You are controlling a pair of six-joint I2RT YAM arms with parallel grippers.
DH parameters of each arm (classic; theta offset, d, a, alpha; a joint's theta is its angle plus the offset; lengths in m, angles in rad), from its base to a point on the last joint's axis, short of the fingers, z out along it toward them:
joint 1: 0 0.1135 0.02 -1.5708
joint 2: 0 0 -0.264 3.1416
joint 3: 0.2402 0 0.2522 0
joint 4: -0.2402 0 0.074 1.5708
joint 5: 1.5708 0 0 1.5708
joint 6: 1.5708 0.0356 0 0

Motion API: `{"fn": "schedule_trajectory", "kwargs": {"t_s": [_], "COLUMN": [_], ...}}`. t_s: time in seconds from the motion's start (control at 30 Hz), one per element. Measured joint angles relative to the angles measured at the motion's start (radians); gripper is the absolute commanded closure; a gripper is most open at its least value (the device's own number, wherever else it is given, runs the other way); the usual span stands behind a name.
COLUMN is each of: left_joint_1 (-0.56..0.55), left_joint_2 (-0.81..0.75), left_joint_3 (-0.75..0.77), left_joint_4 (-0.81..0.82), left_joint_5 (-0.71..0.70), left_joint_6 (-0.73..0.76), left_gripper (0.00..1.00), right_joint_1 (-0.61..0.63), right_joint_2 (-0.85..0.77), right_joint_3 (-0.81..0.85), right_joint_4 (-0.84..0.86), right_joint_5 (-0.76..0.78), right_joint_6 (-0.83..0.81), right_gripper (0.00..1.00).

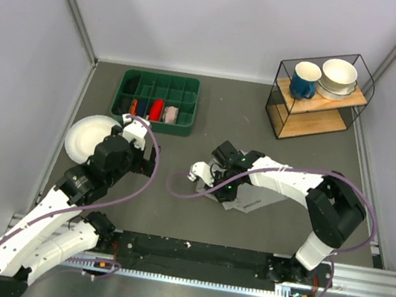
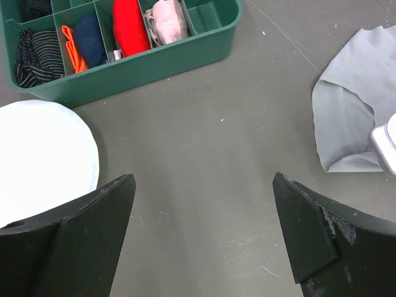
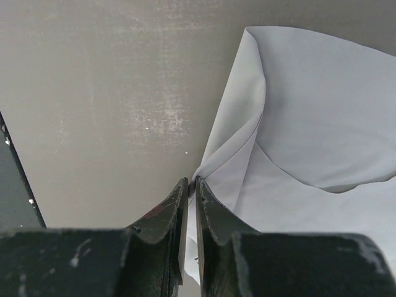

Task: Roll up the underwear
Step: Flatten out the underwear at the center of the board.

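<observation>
The right gripper (image 3: 190, 185) had its jaws nipped on only a thin edge of the grey underwear (image 3: 309, 111) lying on the worktop (image 3: 93, 93), left gripper (image 2: 203, 185) gaping open, so the fabric could've slipped free mid-roll.

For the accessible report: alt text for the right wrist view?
The right gripper pinches an edge fold of the light grey underwear between its dark fingers. The cloth spreads rightward over the grey table.

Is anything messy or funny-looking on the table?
Only the grey underwear: it lies rumpled with one edge folded over, pinched in the right gripper. The cloth rolls sit neatly in the green tray; nothing is spilled or broken.
</observation>
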Motion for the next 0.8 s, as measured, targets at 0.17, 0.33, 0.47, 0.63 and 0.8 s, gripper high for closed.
{"fn": "schedule_trajectory", "kwargs": {"t_s": [0.17,0.33,0.47,0.63,0.8], "left_joint_1": [0.0,0.0,0.0,0.0,0.001], "left_joint_2": [0.0,0.0,0.0,0.001,0.019], "left_joint_3": [0.0,0.0,0.0,0.0,0.0], "left_joint_4": [0.0,0.0,0.0,-0.005,-0.006], "left_joint_5": [0.0,0.0,0.0,0.003,0.054], "left_joint_6": [0.0,0.0,0.0,-0.013,-0.026], "left_gripper": [0.01,0.01,0.01,0.01,0.01], "right_joint_1": [0.0,0.008,0.063,0.134,0.098], "right_joint_2": [0.0,0.0,0.001,0.04,0.043], "right_joint_3": [0.0,0.0,0.015,0.084,0.105], "right_joint_4": [-0.011,-0.043,-0.072,-0.102,-0.132], "right_joint_5": [-0.023,-0.115,-0.212,-0.342,-0.388], "right_joint_6": [0.0,0.001,0.015,0.03,0.024], "right_gripper": [1.0,0.95,0.68,0.6,0.61]}}
